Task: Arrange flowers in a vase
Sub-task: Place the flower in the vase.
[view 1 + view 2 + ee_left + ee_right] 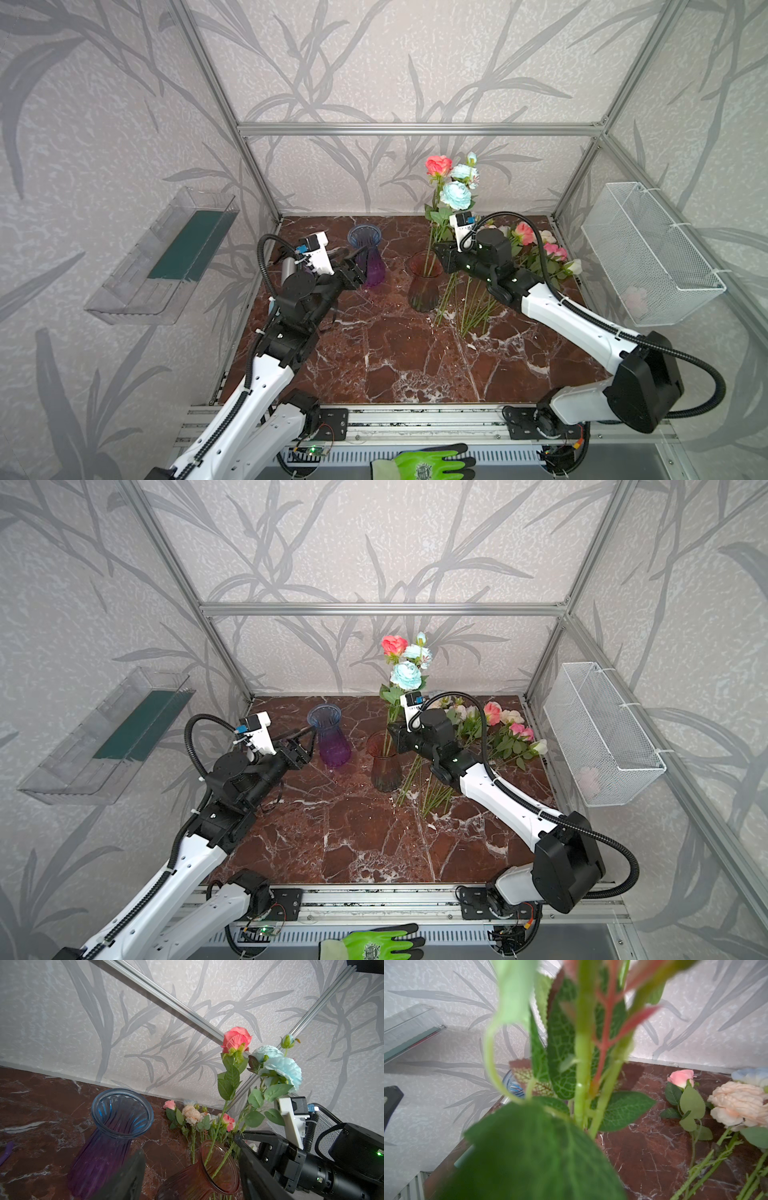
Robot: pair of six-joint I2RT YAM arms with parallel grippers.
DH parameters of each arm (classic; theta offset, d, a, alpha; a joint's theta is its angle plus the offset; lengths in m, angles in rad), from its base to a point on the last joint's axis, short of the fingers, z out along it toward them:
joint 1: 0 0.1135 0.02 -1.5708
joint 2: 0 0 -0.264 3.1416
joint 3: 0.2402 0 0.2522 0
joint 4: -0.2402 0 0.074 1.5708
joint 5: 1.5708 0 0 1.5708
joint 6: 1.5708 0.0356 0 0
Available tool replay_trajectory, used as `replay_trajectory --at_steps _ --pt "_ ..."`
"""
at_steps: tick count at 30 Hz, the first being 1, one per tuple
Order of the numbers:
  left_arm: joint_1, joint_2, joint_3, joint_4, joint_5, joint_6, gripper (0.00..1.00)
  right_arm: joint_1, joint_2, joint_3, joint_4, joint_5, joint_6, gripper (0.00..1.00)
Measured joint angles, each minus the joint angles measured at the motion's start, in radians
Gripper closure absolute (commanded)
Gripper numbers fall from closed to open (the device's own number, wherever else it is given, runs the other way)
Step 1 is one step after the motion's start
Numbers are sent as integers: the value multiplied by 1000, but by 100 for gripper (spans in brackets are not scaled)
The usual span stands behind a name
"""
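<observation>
Flowers (456,195), coral and pale blue, stand upright in the red vase (424,286) near the middle of the desk (395,365). We see loose stems (536,253) lying by the far right corner. The right tool (438,249) sits at the standing stems just above the rim; we cannot tell its grip. The left tool (359,264) gapes wide, holding nothing, just beside the purple vase (374,270).

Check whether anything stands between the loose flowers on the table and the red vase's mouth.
Yes. The right gripper sits by the red vase, between its mouth and the loose flowers; two stems already stand inside.
</observation>
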Motion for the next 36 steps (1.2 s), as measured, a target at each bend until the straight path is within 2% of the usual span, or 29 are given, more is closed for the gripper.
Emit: replay_trajectory --at_steps 9,20,23,36 --pt "0 50 0 8 84 -14 28 4 -8 14 -74 0 -1 49" --pt "0 90 1 12 150 -28 28 4 -8 143 -317 1 -2 35" --pt "0 91 1 12 162 -35 27 4 -18 161 -371 3 -5 27" --pt "0 104 1 19 192 -52 28 4 9 193 -501 -28 -39 25"
